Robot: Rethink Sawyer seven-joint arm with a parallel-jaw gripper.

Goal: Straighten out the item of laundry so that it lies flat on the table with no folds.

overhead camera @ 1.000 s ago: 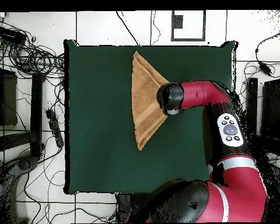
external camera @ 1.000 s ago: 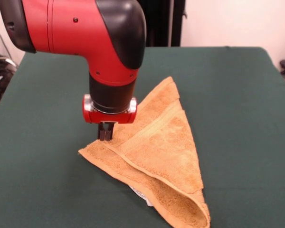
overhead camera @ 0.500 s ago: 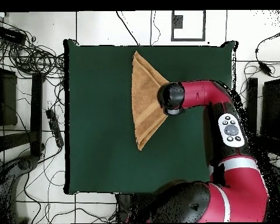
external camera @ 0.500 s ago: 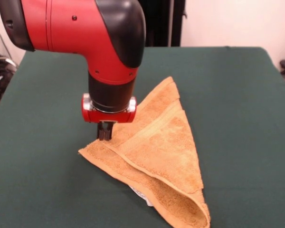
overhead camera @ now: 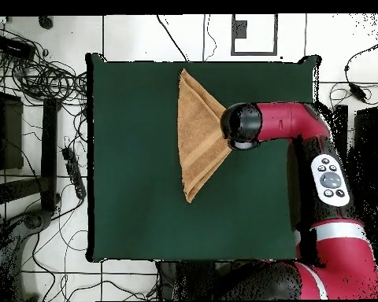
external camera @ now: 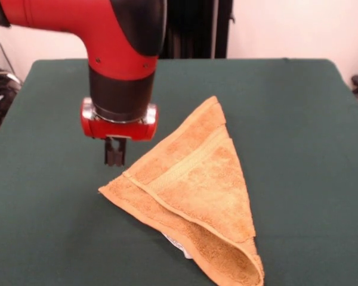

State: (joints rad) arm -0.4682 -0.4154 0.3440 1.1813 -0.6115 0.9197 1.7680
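The item of laundry point(external camera: 197, 190) is an orange-tan terry towel folded over into a triangle, with a paler band across its top layer and a small white tag point(external camera: 178, 244) peeking from under the near fold. It lies on the dark green table point(external camera: 286, 119). My gripper point(external camera: 114, 157) hangs at the towel's left corner, a little above the cloth, shut with nothing in it. Seen from overhead, the towel point(overhead camera: 198, 134) is a long triangle on the table point(overhead camera: 137, 157), and the arm's black wrist point(overhead camera: 242, 126) hides the gripper at the towel's right point.
Cables point(overhead camera: 35, 79) lie tangled on the floor beside the table's left edge in the overhead view. A dark stand point(external camera: 197, 30) rises behind the table's far edge. The towel's near tip reaches the front view's bottom edge.
The gripper has lifted off the towel's left corner and moved sideways. The towel has kept its folded shape.
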